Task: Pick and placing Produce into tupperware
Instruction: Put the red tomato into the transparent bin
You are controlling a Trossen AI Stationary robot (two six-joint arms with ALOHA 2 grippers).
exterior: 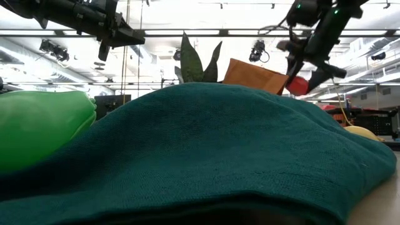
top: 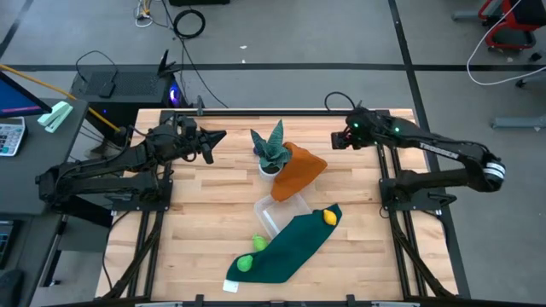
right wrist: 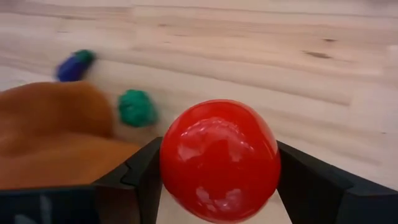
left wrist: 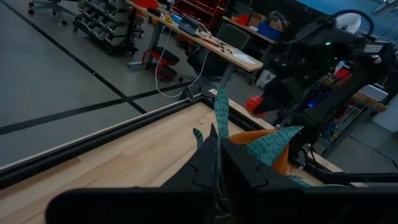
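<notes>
The right end effector (right wrist: 219, 186) is up in the air over the far right part of the table (top: 205, 213), clamped on the red ball (right wrist: 219, 160). The left end effector (top: 213, 136) hangs over the far left, its fingers together. The clear box (top: 283, 212) sits mid-table, between the orange cloth (top: 300, 168) and the green cloth (top: 290, 247). A yellow piece (top: 328, 217) lies on the green cloth just beside the box; two green pieces (top: 258, 243) rest at that cloth's left edge. The plant (top: 270, 149) stands beside the orange cloth.
</notes>
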